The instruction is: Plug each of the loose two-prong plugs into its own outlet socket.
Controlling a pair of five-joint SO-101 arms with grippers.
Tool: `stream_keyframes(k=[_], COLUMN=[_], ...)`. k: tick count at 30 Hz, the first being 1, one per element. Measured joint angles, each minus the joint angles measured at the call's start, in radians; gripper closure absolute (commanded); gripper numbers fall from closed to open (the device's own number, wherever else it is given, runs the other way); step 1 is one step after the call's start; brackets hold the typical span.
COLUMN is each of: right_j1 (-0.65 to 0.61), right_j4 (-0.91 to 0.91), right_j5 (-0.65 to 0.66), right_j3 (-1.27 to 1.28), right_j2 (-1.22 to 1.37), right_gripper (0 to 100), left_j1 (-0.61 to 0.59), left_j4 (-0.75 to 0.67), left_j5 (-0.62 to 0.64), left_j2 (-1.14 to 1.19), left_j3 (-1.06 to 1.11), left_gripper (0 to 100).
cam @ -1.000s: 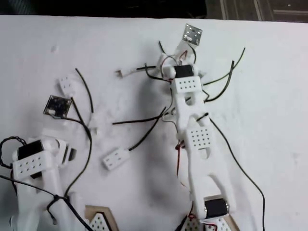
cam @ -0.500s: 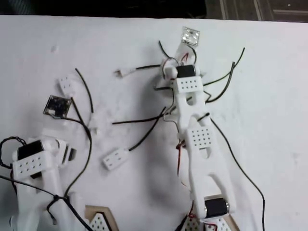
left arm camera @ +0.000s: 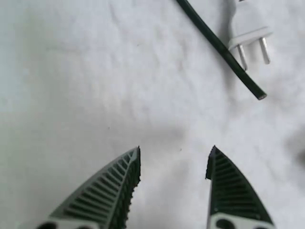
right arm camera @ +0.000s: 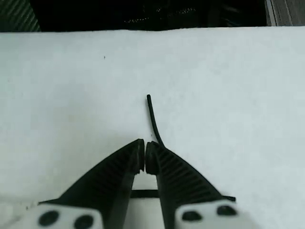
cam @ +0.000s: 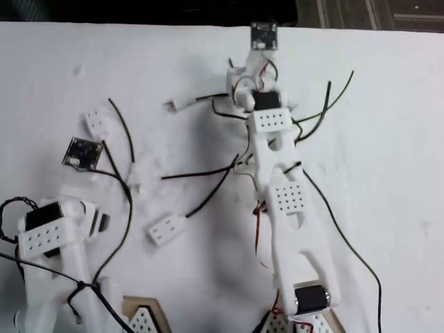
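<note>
White cloth (cam: 395, 152) covered the table; its far edge (right arm camera: 200, 29) ran straight against darkness, and the right gripper (right arm camera: 144, 155) sat close to that edge with its fingertips drawn together, barely a slit between them; a thin black cord (right arm camera: 152, 119) came out from beside the tips and ended on bare cloth short of the edge; whether the fingers nipped it could not be told. The left gripper (left arm camera: 174, 157) hung over the near left of the table with its fingers spread apart and nothing between them; bare cloth lay under and ahead of it; beyond, a two-prong plug (left arm camera: 248, 31) lay flat, prongs free, just beside the cut end of a dark cord (left arm camera: 214, 45). From above, a long socket (cam: 166, 227) lay between the two arms, a small socket (cam: 97, 123) farther back on the left, and a second plug (cam: 173, 105) loose near the right arm's wrist; cords crossed the middle; the right side of the cloth lay open.
</note>
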Motion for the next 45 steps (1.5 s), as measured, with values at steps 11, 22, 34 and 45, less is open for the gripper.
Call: stream_keyframes(k=[11, 22, 34, 45], right_j1=[-0.003, -0.023, -0.078, -0.163], right_j4=[0.106, 0.724, 0.852, 0.858], right_j5=[0.198, 0.199, 0.206, 0.301], right_j3=[-0.011, -0.005, -0.002, -0.002], right_j2=[0.081, -0.106, -0.209, -0.226], right_gripper=[98.1, 98.1, 86.4, 84.7], left_j1=[0.0, 0.0, 0.0, 0.0], left_j4=[0.0, 0.0, 0.0, -0.02], left_j5=[0.0, 0.0, 0.0, 0.0], left_j2=[0.0, 0.0, 0.0, 0.0], left_j3=[0.0, 0.0, 0.0, 0.018], left_gripper=[77, 77, 77, 77])
